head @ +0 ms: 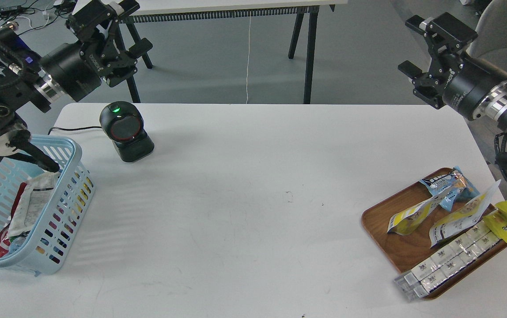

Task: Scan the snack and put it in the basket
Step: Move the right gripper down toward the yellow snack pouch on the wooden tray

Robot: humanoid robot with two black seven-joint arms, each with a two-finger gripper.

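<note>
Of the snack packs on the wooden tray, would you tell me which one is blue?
The blue crinkly bag at the tray's far edge; the two pouches beside it are white and yellow.

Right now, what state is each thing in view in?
Black barcode scanner: upright, green light on.
Light blue slotted plastic basket: holds packets.
Brown wooden tray: loaded with snacks.
White-and-yellow bean pouch: lying on tray.
Left end effector: open, empty.
Right end effector: open, empty.

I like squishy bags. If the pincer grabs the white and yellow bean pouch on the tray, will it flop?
Probably a little. The bean pouch looks thin and flat, so likely light and bendy. Its film seems glossy, so maybe slippery.
</note>
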